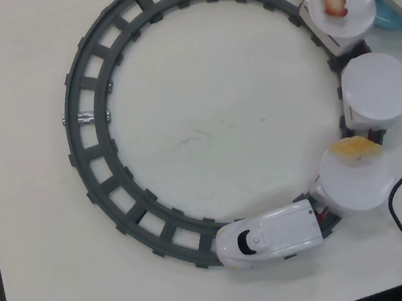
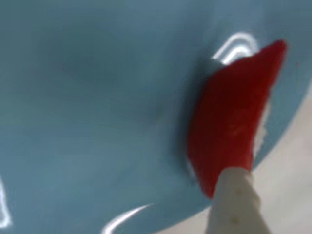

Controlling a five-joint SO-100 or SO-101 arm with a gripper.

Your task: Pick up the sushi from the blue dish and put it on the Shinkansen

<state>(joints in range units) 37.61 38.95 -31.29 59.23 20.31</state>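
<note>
One pale gripper finger touches the sushi on the blue dish; whether it grips, I cannot tell.

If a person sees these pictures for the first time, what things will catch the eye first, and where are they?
In the wrist view, the deep red sushi lies on the blue dish, near its right edge, with a pale fingertip at the sushi's lower end. In the overhead view, the white Shinkansen sits at the lower right of the grey circular track, its round cars curving up the right side.
</note>
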